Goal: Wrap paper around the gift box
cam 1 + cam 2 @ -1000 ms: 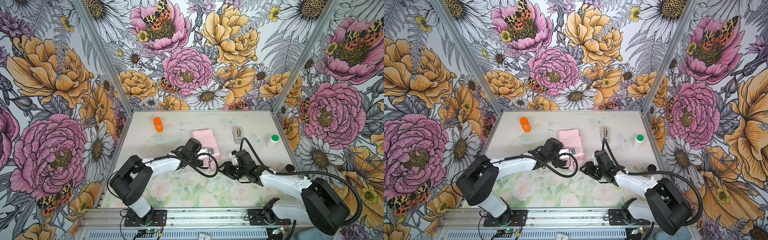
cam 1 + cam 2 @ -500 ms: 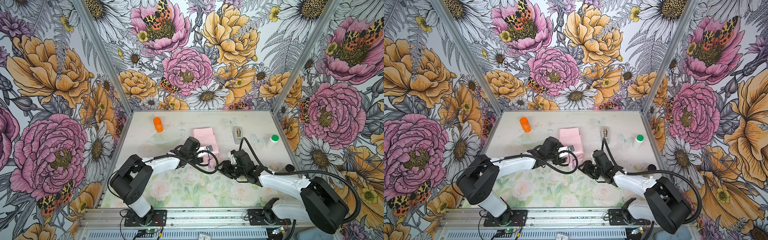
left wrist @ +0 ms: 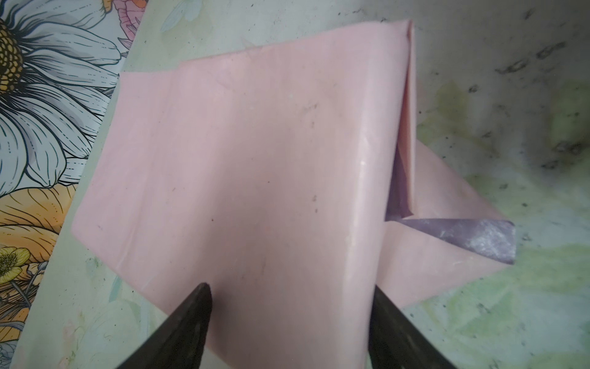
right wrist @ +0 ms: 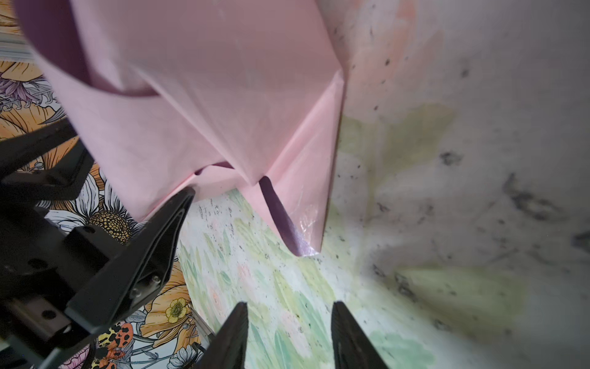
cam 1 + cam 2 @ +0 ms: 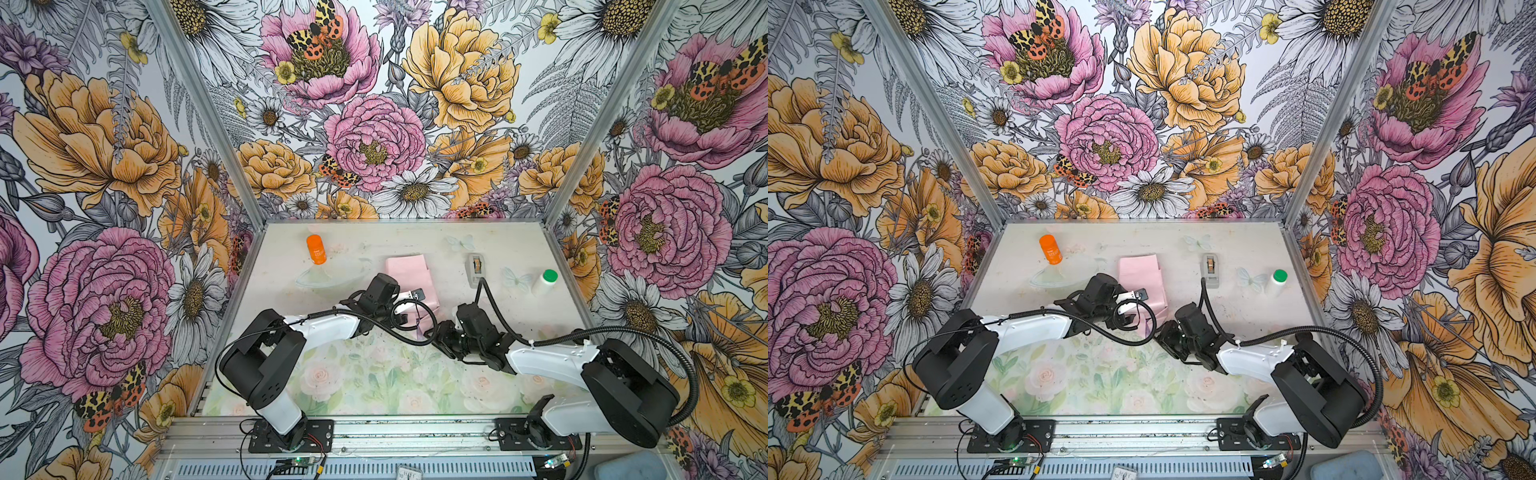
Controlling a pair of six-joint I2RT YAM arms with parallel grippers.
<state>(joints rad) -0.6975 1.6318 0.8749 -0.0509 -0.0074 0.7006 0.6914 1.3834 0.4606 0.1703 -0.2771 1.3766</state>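
Observation:
The paper (image 5: 409, 270) (image 5: 1140, 270) is folded pale-pink side out into a parcel in the middle of the table. The gift box is hidden inside it. A lilac-purple corner flap (image 3: 472, 236) (image 4: 284, 220) sticks out at the near end. My left gripper (image 5: 409, 306) (image 3: 290, 287) is open over the parcel's near end. One finger (image 3: 383, 306) is against its folded side edge and the other lies over the top face. My right gripper (image 5: 436, 332) (image 4: 289, 306) is open and empty, low over the table just short of the flap.
An orange bottle (image 5: 316, 249) lies at the back left beside a pale pattern printed on the table top. A grey tape dispenser (image 5: 476, 268) and a white bottle with a green cap (image 5: 545, 282) stand at the back right. The arms' cables loop near the parcel.
The left jaws have narrowed around the parcel's end. The right gripper has crept left toward the flap and closed a little.

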